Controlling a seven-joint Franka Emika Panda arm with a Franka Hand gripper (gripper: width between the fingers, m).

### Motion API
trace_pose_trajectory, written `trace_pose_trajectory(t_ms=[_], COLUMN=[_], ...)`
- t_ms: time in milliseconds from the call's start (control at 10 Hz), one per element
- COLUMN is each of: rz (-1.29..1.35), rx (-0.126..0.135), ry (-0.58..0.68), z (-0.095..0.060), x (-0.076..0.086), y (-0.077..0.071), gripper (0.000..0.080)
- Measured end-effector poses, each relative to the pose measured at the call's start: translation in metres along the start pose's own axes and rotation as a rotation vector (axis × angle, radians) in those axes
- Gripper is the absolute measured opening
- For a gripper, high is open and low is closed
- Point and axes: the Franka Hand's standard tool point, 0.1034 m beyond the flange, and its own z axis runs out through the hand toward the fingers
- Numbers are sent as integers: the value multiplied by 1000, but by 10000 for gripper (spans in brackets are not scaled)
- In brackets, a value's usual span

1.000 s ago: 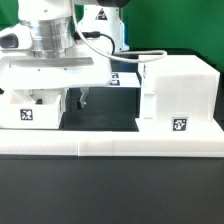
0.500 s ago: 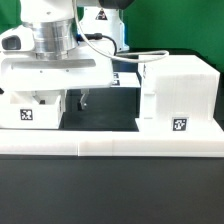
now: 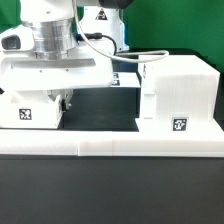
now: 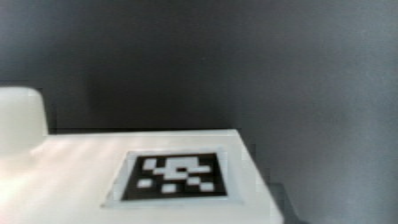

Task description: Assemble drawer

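Looks early in assembly: drawer casing [image 3: 178,92] at 3 o'clock on counter [image 3: 100,108]; tagged tray [image 3: 28,112] at 9 o'clock, well apart, not yet slid in. Low over that tray, end effector [image 3: 65,101], nearly shut and closing, hold impossible to tell. No second tray visible.

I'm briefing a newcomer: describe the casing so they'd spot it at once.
Find the long low white wall across the front. Behind its end on the exterior view's right stands the casing, a big white box. It dwarfs the tray at the wall's other end, and its tag sits low on its front.
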Motion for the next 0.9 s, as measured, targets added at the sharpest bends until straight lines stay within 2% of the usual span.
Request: trace_pose_trajectory(t_ms=[500,700,900], rz=[-7,-74,-205], rx=[-2,-9,-1], ry=[1,12,10], z=[-1,-12,-20], x=[1,3,3], y=[-1,-12,-16], gripper=[42,43,43])
